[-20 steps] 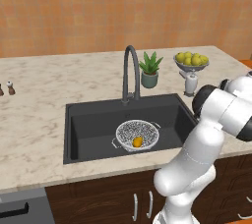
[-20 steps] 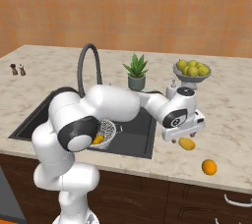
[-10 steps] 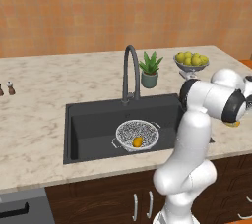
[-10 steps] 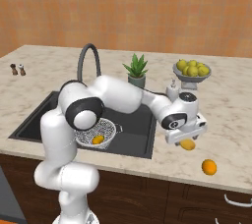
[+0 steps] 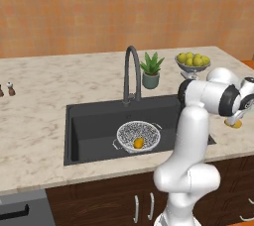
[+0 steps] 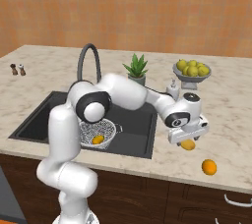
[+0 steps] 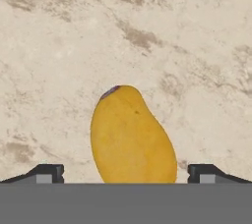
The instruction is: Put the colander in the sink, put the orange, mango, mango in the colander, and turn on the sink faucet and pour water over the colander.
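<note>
Mango [image 7: 133, 137] lies on the marble counter [image 6: 231, 120] to the right of the sink [image 6: 133, 137], directly under the gripper [image 6: 187, 139], whose fingers [image 7: 49, 173] are spread wide on either side of the fruit without touching it. The colander [image 5: 139, 136] sits in the black sink below the faucet [image 5: 131, 74], with another mango [image 5: 139, 143] inside it. The orange [image 6: 209, 167] rests on the counter near its front edge, just beyond the gripper.
</note>
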